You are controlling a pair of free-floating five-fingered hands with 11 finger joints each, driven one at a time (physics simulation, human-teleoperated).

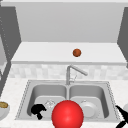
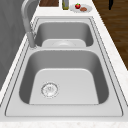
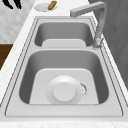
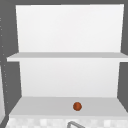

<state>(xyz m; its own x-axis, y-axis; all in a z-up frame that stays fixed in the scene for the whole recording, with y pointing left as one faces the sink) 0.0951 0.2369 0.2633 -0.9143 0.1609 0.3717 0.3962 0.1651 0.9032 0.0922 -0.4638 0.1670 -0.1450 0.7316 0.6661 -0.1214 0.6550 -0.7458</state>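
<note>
Front view shows you the left hand (image 1: 38,110) with fingers curled on nothing at the front of the left basin, the red ball (image 1: 67,114) just to its right over the sink's (image 1: 25,93) front rim. Your right hand (image 1: 123,115) hangs further off past the sink's right edge, fingers spread loose; the bench (image 1: 12,87) lies open to the left.

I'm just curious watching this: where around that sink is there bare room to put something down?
The left basin floor is bare beside its drain. The lower shelf is open either side of the brown ball. The right basin is crowded by a white plate; the big red ball blocks the front edge.
</note>
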